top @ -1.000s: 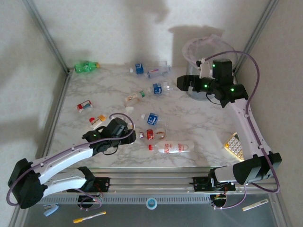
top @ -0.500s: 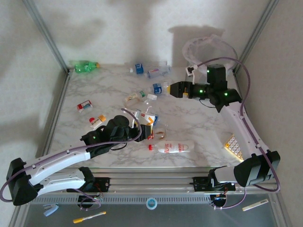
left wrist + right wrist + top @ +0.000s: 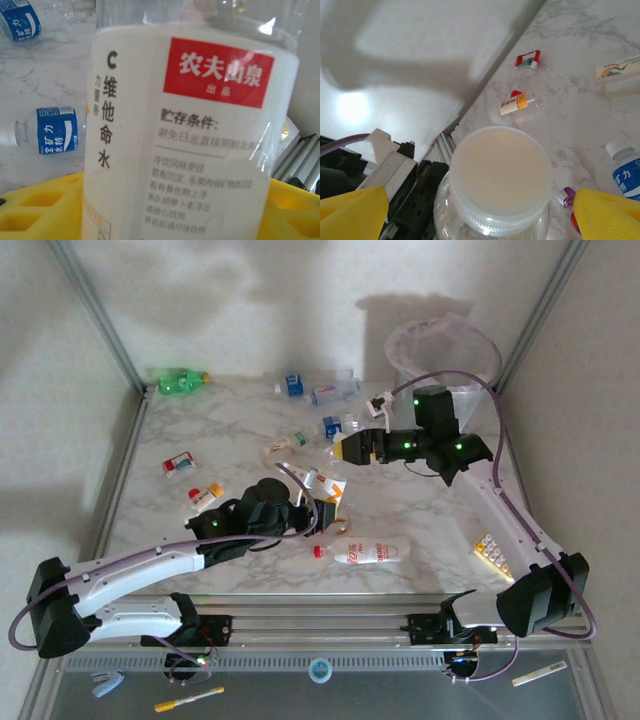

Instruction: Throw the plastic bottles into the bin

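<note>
Jaws on the left arm are gripping the white-labelled bottle (image 3: 190, 140) around its body, standing roughly half open on it and holding it (image 3: 328, 485) above the middle of the desk (image 3: 420, 505). The right jaws are gaping wide and holding nothing; what looks like that bottle's white cap (image 3: 500, 170) is sitting between them with gaps on either side. A handover is probably under way, since the bin (image 3: 450, 345) is standing at the far right corner, well apart from the left jaws. Next, the right jaws are needing to ease forward and close just below the cap before the left jaws are letting go. Compared with 1 second ago, the right arm is no longer hanging beside the bin, and the left arm is reaching further out.
</note>
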Robot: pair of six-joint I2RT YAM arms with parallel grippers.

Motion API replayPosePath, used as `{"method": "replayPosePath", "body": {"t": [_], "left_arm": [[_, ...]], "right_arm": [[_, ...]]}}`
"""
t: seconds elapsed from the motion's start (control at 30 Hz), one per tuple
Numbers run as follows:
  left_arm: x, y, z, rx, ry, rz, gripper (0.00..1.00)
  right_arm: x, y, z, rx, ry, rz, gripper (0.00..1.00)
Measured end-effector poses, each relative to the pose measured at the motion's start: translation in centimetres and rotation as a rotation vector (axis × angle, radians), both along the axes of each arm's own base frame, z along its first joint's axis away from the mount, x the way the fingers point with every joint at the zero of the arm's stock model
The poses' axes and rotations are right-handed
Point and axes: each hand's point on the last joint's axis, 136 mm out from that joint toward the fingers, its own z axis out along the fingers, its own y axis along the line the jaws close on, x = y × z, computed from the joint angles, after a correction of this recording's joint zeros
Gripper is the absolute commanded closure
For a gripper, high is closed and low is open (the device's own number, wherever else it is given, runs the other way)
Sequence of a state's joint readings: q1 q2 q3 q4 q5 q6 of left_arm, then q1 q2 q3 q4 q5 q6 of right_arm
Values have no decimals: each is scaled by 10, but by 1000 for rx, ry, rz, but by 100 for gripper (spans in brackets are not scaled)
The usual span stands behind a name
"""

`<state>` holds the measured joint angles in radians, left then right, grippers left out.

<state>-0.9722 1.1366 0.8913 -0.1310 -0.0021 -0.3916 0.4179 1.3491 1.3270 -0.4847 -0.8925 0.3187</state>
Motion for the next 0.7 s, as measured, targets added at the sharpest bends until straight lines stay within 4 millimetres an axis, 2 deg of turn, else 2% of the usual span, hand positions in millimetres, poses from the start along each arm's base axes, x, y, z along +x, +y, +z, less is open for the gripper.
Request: {"method": "replayPosePath", "body": {"t": [0.47, 0.7], "left_arm": [[4, -1, 6, 19, -41, 13, 53], [3, -2, 7, 18, -47, 13, 53]], "right_arm": [[-21, 16, -17, -19, 41, 68, 19], [-22, 17, -17, -23, 41, 68, 24]]}}
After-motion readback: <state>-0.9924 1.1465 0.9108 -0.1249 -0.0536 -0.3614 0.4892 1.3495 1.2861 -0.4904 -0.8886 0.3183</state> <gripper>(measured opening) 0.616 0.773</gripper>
